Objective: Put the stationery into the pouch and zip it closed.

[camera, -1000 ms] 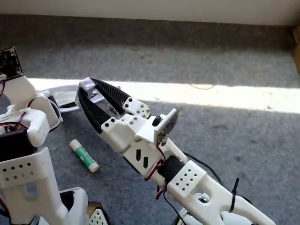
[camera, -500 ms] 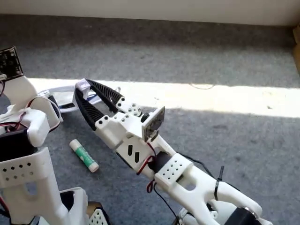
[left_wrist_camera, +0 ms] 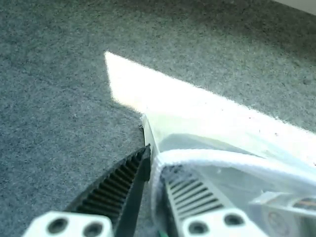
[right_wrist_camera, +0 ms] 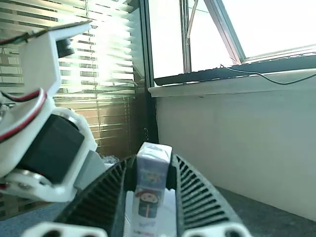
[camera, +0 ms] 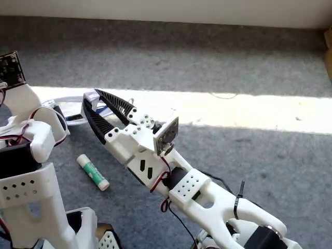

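Note:
My right gripper (camera: 92,98) is shut on a small white eraser (camera: 93,95) with a purple end, held just above the clear pouch (camera: 70,104) at the left. In the right wrist view the eraser (right_wrist_camera: 150,185) stands upright between the black fingers (right_wrist_camera: 197,197) and bears a cartoon print. My left gripper (left_wrist_camera: 155,163) is shut on the pouch's white rim (left_wrist_camera: 222,157), with one finger seen through the clear plastic. A green-and-white glue stick (camera: 93,172) lies on the carpet nearer than the pouch, between the two arms.
Grey carpet (camera: 233,62) covers the floor, crossed by a bright sunlit band (camera: 249,106). The left arm's white body (camera: 26,171) fills the near left. A wall and window sill (right_wrist_camera: 232,84) stand behind in the right wrist view.
My right arm has shifted a little to the left with the eraser still held, bringing the fingertips closer over the pouch. The left arm and the glue stick have stayed put.

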Robot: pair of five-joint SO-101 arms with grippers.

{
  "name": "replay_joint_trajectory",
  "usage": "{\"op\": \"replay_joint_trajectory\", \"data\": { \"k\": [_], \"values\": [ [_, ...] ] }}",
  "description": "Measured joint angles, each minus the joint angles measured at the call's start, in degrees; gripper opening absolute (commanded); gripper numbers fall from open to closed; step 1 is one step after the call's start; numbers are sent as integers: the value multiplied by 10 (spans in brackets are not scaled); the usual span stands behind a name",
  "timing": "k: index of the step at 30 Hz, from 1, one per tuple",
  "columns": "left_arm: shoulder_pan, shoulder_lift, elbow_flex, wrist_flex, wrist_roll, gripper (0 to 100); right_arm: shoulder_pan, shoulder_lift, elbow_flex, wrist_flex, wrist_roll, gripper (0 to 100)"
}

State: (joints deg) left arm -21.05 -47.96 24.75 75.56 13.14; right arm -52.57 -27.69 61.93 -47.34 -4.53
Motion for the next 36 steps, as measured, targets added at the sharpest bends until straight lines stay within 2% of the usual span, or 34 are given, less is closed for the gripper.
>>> {"op": "replay_joint_trajectory", "data": {
  "k": [8,19,26,32,36],
  "values": [
    [0,0,0,0,0,7,-2,0,0,0,0,96],
    [0,0,0,0,0,7,-4,0,0,3,0,102],
    [0,0,0,0,0,7,-4,-79,0,135,0,103],
    [0,0,0,0,0,7,-4,-141,-1,272,-59,103],
    [0,0,0,0,-1,7,-4,-144,-2,295,-68,103]
  ]
}}
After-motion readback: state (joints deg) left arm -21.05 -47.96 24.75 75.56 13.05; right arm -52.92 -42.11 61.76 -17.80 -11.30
